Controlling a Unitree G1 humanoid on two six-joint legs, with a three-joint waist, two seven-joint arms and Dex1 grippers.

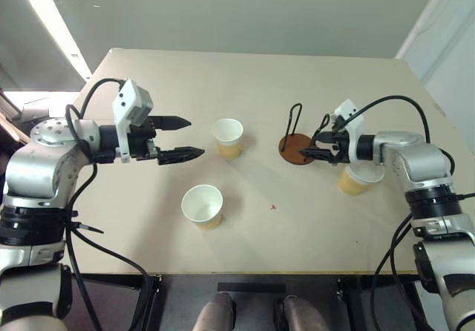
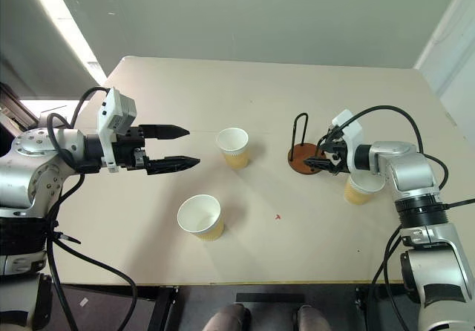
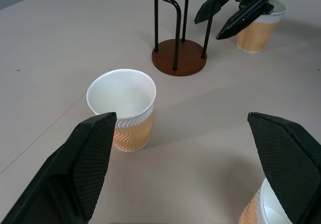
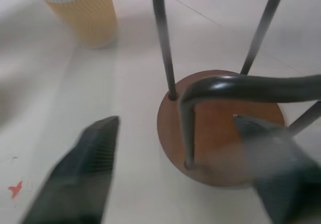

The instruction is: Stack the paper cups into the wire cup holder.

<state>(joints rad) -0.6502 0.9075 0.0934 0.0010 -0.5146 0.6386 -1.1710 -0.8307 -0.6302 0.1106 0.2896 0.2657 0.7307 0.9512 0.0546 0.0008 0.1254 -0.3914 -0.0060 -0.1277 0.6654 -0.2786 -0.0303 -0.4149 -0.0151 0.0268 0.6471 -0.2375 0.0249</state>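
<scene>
Three paper cups stand upright on the table: one (image 1: 228, 137) at the middle, one (image 1: 202, 205) nearer the front edge, one (image 1: 358, 179) at the right, partly under my right forearm. The wire cup holder (image 1: 296, 150), a brown disc with two black wire loops, stands empty between the middle and right cups. My right gripper (image 1: 304, 147) is open at the holder's right side, its fingers on either side of the nearer loop (image 4: 186, 113). My left gripper (image 1: 194, 138) hangs open above the table, left of the middle cup (image 3: 123, 108) and pointing toward it.
The beige table (image 1: 260, 79) has a small red mark (image 1: 273, 207) near its front middle. Its front edge runs just below the nearest cup. Bare tabletop lies behind the cups and the holder.
</scene>
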